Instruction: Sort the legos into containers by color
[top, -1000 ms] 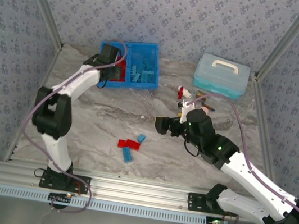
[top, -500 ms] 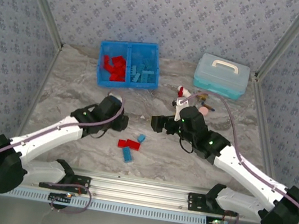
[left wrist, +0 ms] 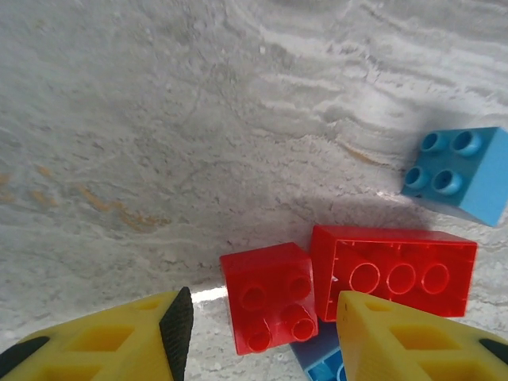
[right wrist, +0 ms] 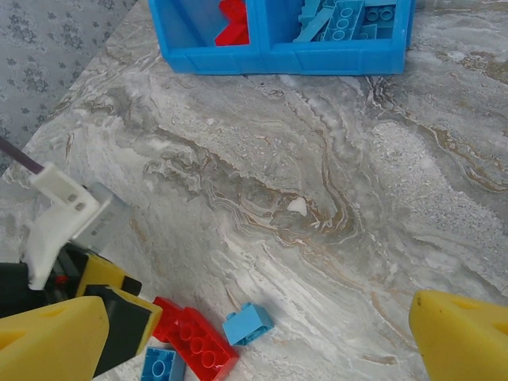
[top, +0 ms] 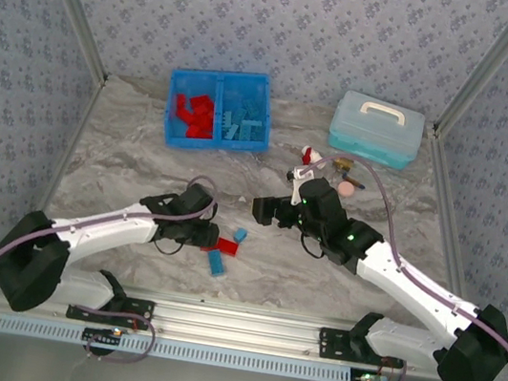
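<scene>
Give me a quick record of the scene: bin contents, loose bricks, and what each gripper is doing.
bin: blue bin, red legos in its left compartment, light blue legos in its right
loose bricks: small red lego beside a longer red lego; two blue legos nearby
left gripper: open, straddling the small red lego
right gripper: open, holding nothing

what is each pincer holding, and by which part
Nothing held. Left pincer open astride a small red lego; right pincer open, empty.
</scene>
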`<action>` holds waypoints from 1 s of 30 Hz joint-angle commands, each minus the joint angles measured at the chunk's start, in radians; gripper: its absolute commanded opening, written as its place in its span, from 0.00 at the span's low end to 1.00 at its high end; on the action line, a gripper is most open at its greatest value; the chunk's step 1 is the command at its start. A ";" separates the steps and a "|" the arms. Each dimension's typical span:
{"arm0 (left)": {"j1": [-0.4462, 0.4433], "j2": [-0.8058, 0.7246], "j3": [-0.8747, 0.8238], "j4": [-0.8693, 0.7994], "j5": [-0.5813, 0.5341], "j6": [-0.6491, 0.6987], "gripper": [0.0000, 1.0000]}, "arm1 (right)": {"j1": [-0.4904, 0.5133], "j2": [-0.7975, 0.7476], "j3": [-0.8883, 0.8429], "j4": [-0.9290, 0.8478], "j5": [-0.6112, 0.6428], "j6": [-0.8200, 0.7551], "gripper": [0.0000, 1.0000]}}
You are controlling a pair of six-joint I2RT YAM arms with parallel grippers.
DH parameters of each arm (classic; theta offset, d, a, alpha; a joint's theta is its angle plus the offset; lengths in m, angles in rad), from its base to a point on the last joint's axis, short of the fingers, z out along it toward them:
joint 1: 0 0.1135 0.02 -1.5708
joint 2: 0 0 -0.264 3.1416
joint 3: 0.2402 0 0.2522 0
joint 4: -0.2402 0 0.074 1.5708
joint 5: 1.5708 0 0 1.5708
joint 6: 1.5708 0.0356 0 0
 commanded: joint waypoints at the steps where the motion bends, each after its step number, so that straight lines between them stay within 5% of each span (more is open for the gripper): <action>1: -0.018 0.034 -0.007 0.017 0.000 -0.024 0.53 | -0.006 -0.016 -0.001 -0.015 0.010 0.011 1.00; 15: -0.023 0.055 -0.062 -0.011 -0.068 -0.047 0.52 | -0.007 -0.008 0.004 -0.001 0.002 0.020 1.00; 23: -0.022 0.101 -0.040 0.033 -0.083 -0.037 0.27 | -0.006 -0.011 0.008 -0.026 0.007 0.031 1.00; 27: -0.014 0.000 0.009 -0.007 -0.147 -0.009 0.24 | -0.006 -0.025 0.008 -0.038 0.015 0.032 1.00; 30: 0.076 -0.067 0.112 -0.043 -0.211 0.074 0.24 | -0.007 -0.034 0.004 -0.030 0.024 0.036 1.00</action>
